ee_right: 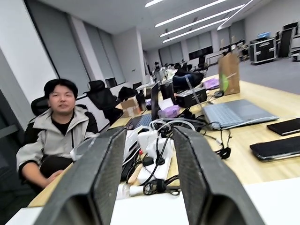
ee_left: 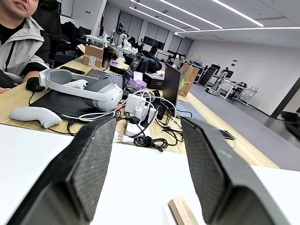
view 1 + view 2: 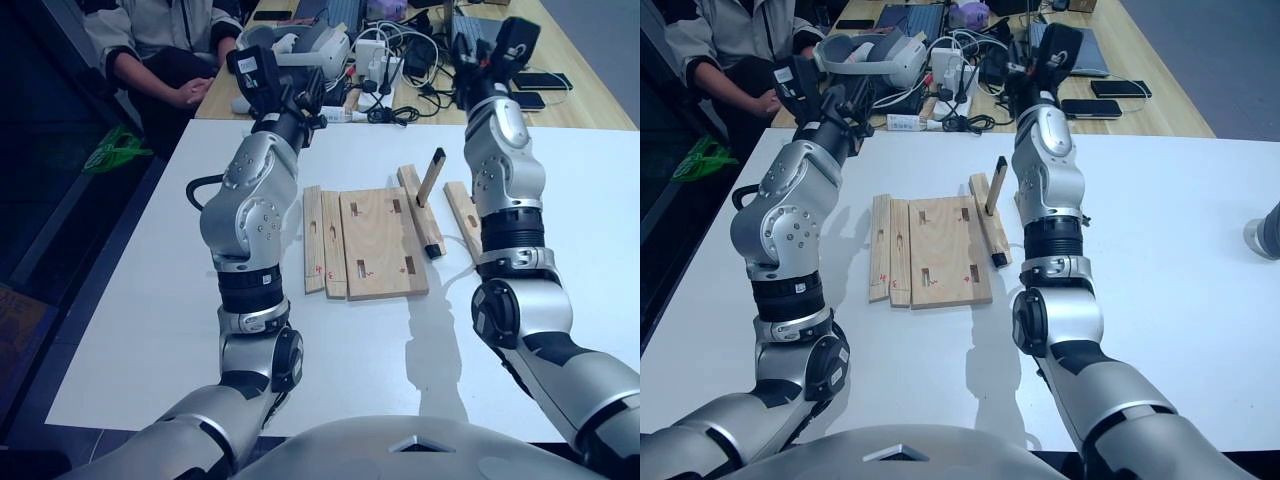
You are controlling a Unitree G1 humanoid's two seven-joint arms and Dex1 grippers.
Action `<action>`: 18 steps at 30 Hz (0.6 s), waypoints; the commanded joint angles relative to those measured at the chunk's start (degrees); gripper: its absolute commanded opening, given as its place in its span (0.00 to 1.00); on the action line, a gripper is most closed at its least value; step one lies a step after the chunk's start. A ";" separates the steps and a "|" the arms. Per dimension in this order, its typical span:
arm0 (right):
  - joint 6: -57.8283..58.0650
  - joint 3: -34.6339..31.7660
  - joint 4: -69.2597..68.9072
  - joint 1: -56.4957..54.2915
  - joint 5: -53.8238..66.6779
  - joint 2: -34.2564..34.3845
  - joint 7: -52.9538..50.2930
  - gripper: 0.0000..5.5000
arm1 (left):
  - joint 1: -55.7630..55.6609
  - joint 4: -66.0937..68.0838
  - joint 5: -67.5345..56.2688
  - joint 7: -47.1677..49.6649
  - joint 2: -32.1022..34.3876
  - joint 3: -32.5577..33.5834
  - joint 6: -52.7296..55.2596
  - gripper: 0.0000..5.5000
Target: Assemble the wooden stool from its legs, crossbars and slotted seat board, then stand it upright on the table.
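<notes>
Wooden slotted seat board (image 3: 377,243) flat on white table (image 3: 140,310), two slats (image 3: 323,242) at its nine o'clock, leg (image 3: 421,208) with upright stick (image 3: 431,172) at three o'clock, left gripper (image 2: 147,129) and right gripper (image 1: 150,133) spread apart, empty

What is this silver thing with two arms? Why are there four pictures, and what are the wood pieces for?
It is a robot with two silver arms. Two pictures come from cameras in its head, like eyes, looking down over its arms at a white table. The other two come from little cameras on its wrists; the dark paddles there are the fingers of its left claw and right claw. Both claws are open, hold nothing, and are raised near the table's far edge. On the table lie stool parts: a seat board with slots, two narrow slats beside it, and a bar with a stick standing up from it, slightly tilted.
</notes>
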 commanded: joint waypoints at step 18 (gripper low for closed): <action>22.98 10.90 -3.90 13.71 -1.80 2.71 5.20 0.33 | -0.08 -0.32 -0.25 0.61 -0.32 0.05 0.38 0.46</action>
